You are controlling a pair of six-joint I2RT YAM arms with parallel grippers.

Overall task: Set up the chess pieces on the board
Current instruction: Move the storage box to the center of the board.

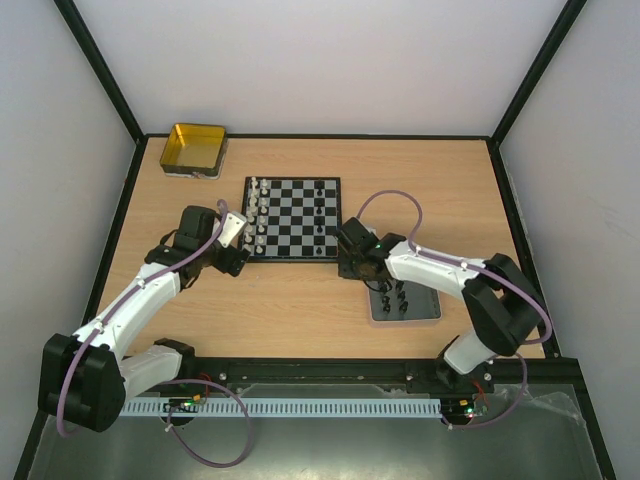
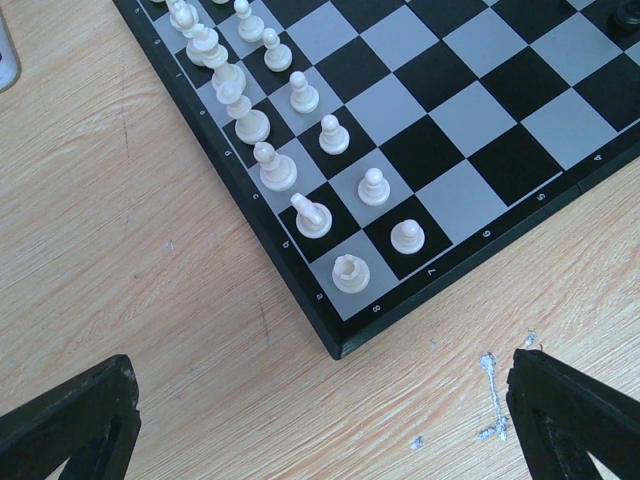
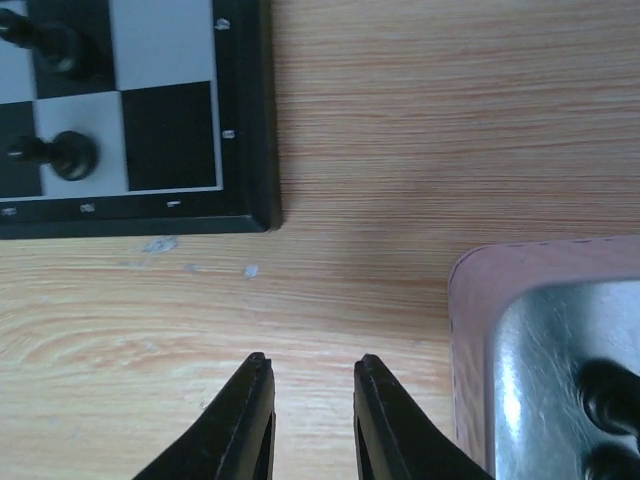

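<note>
Right fingers (image 3: 250, 410) narrow and empty, left fingers (image 2: 70, 420) wide: black chess pieces (image 3: 610, 390) stand in the tray (image 3: 520, 330) to their right, board (image 3: 245, 100) ahead-left; entering the tray unopened may topple them.

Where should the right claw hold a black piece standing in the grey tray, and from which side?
Take the black piece by its upper part, with the right claw coming straight down from above. It seems to stand upright, the tray wall rises beside it, and another piece stands close, so a sideways approach would likely collide.
</note>
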